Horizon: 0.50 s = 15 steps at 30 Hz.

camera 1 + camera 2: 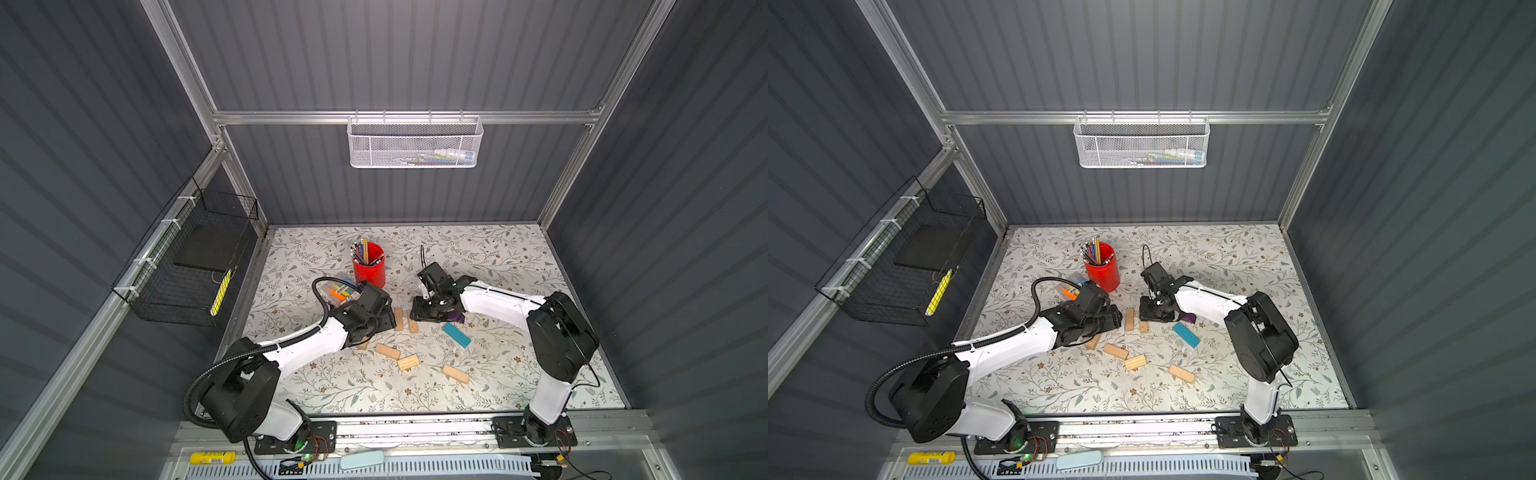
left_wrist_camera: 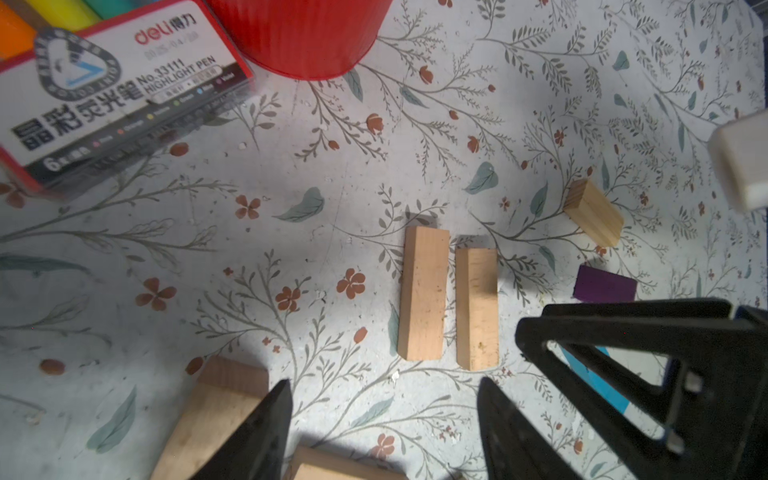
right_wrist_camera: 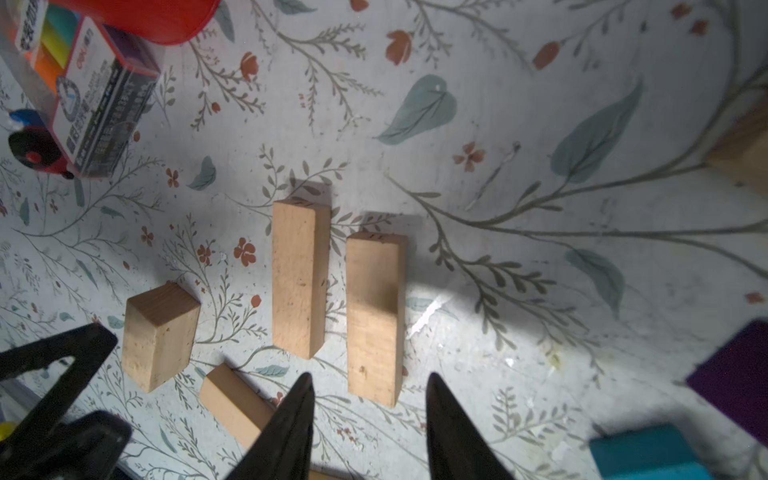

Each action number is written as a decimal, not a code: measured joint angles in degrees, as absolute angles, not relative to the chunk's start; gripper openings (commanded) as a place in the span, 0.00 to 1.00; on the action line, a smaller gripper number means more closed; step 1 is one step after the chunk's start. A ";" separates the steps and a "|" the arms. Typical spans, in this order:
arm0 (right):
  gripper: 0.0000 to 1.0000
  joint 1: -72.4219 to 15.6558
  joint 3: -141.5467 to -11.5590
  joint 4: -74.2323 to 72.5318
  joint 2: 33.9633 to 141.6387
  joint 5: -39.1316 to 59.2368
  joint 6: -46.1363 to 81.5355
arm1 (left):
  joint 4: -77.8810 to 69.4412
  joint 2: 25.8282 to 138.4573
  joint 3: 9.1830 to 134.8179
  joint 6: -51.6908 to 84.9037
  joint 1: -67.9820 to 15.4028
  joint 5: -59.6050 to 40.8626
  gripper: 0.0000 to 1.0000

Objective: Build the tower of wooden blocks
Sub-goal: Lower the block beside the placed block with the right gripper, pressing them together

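- The right gripper [image 3: 370,376]: fingers partway apart, nothing held. The near end of one tan brick [image 3: 376,316] shows between the tips. I cannot tell whether they touch it.
- The left gripper [image 2: 385,382]: fingers apart, empty, poised just short of the neighbouring brick [image 2: 422,293].
- Those two lie flat, side by side with a thin gap, near the middle of the table [image 1: 498,270]. No tower stands yet.
- Most of the remaining wood blocks [image 1: 387,351] lie scattered toward the edge where the arms are mounted. The teal block [image 1: 456,335] and the purple piece [image 1: 457,318] sit on the right-edge side of the pair.
- Handling, judged: light, rigid, bare wood with fair friction, not fragile. Best taken across the narrow width at mid-length so the brick stays level. The purple piece's slopes look likely to slip, so its flat sides are safer.
- The red cup [image 1: 369,266] and the marker pack [image 1: 340,291] stand toward the back edge.
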<state>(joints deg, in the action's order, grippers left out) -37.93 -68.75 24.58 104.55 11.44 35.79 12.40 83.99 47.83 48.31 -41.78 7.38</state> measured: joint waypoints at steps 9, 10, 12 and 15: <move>0.33 -36.38 -67.33 20.49 106.83 14.85 36.16 | 7.60 91.07 49.30 48.75 -40.77 3.31 0.55; 0.33 -36.38 -66.85 20.23 106.94 15.09 36.29 | 7.33 91.66 49.54 48.75 -40.77 2.90 0.54; 0.32 -36.38 -65.93 20.10 107.02 15.27 36.60 | 6.57 92.29 49.69 48.75 -40.77 2.28 0.53; 0.30 -36.40 -64.40 19.42 107.02 15.97 37.19 | 6.26 92.75 50.04 48.75 -40.77 1.63 0.51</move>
<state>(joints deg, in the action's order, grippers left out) -36.40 -64.40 19.42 107.02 15.97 37.19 6.26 92.75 50.04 48.75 -40.77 1.63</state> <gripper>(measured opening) 0.310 0.519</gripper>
